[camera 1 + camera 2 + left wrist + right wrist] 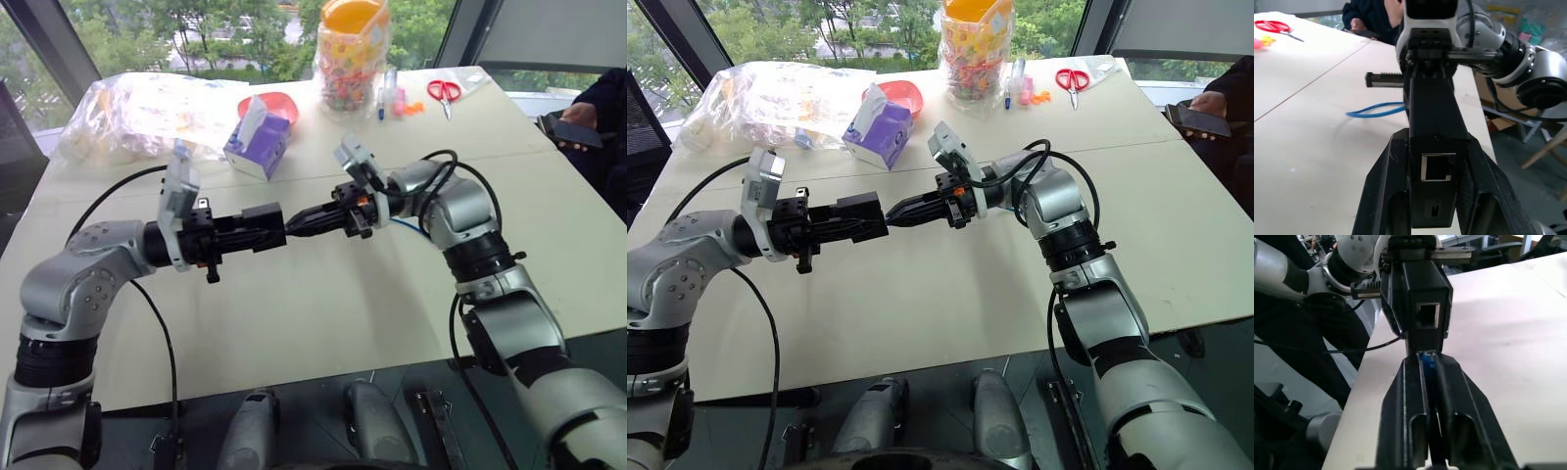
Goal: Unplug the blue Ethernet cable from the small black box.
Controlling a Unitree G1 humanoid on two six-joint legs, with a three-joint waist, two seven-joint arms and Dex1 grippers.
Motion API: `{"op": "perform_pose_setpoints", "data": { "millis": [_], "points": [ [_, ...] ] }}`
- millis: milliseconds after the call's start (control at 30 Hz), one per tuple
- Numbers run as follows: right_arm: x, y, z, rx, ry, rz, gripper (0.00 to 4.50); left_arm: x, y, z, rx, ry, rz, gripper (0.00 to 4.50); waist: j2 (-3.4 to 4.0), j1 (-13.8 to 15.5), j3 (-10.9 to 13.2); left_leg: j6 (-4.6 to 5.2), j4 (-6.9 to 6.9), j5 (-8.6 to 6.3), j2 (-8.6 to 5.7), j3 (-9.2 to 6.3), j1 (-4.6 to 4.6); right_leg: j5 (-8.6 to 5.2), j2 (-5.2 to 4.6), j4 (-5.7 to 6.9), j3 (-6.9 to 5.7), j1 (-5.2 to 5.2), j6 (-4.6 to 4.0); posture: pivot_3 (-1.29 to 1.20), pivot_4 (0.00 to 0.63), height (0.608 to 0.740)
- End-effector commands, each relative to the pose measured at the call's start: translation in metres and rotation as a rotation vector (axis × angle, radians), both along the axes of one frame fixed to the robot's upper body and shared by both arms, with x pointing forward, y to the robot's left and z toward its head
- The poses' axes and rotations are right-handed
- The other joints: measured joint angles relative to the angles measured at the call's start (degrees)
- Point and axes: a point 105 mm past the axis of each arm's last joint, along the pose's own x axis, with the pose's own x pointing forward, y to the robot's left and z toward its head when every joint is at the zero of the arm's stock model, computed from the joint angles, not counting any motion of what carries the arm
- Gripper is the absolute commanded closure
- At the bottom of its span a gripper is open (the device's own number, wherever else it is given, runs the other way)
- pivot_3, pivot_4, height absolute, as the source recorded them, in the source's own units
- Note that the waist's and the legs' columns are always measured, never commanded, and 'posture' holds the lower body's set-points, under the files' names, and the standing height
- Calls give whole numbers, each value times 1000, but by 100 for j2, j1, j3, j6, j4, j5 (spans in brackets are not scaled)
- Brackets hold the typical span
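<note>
The small black box [263,223] hangs above the table, with my left gripper [257,227] shut on its sides. In the left wrist view the box [1436,196] sits between the fingers [1382,186] with an empty port facing the camera. My right gripper [296,227] comes in from the opposite side, its tips against the box. A bit of the blue Ethernet cable [1426,361] is pinched between its shut fingers [1409,396], right under the box [1422,313]. More of the cable [1376,111] trails on the table beyond. The plug is not in the port above it, which is empty.
A purple-and-white tissue box [257,145], a red bowl [282,101], a crumpled plastic bag [147,116], a candy jar [351,54] and red scissors [444,93] lie at the table's [323,323] far side. A person's hand with a phone [573,122] is at the far right.
</note>
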Motion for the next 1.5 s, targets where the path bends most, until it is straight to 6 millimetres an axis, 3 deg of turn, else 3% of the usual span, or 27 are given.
{"op": "perform_pose_setpoints", "data": {
  "millis": [33,600,933,1500],
  "points": [
    [-5,7,16,23,-63,37,4430,-3,-2,9,-8,-53,-10,3985,0,-1,0,0,0,0,0,0,0,0,0,0,0,0,0,0,150,740],
    [-5,5,8,-3,-68,27,4430,-4,4,18,-20,-67,4,3985,0,0,0,0,0,0,0,0,0,0,0,0,0,0,0,0,150,740],
    [9,-11,4,-33,-82,-34,4430,-13,17,18,-2,-52,34,3985,0,1,0,0,0,0,0,0,-1,0,0,0,0,-1,0,0,150,740],
    [-3,2,7,-7,-58,18,4430,-7,5,22,-19,-79,17,3985,0,-1,0,0,0,0,0,0,-1,0,0,0,0,-1,0,0,150,740]
  ]
}}
